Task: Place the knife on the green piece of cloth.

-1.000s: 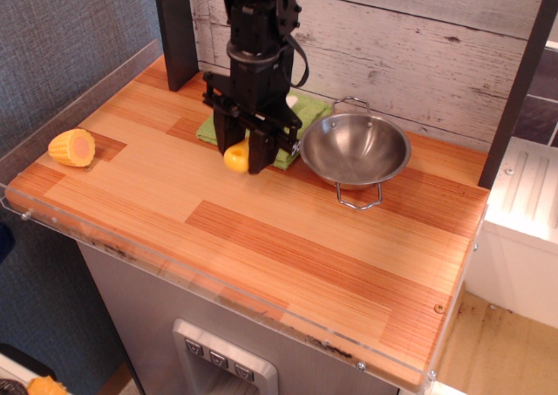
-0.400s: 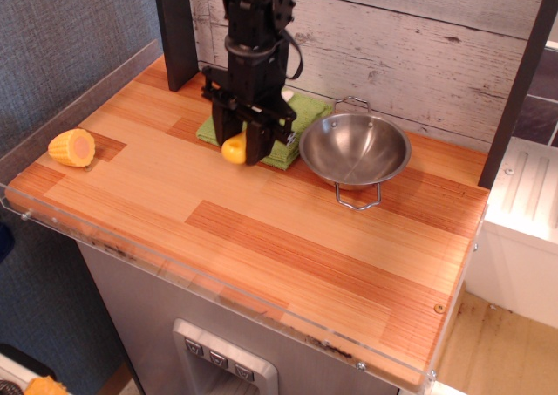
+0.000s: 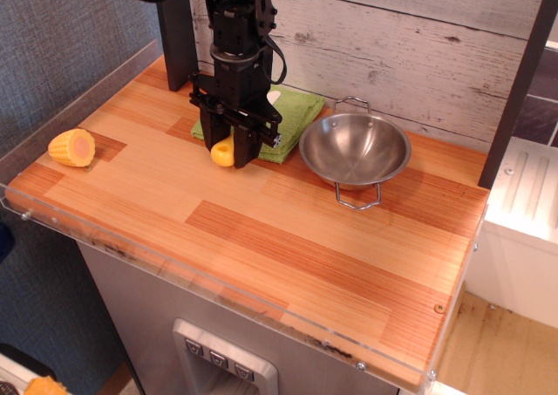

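1. Claw [image 3: 226,151]: black, pointed downward at the front edge of the green piece of cloth [image 3: 292,114], its two fingers clenched on the knife [image 3: 224,152]
2. Knife: gripped by its chunky yellow handle, whose rounded end shows between and below the fingers; a small whitish part, apparently the blade, shows behind the arm over the cloth. Whether the handle touches the counter [image 3: 288,247] cannot be told
3. Green piece of cloth: lies flat on the counter against the whitewashed plank wall, its left portion hidden by the arm; its right edge is just beside the steel bowl [image 3: 355,150]
4. Steel bowl: upright on the counter to the right of the cloth, wire handles at front and back
5. Corn-cob piece [image 3: 72,147]: rests on the counter near the left edge, well apart from the claw
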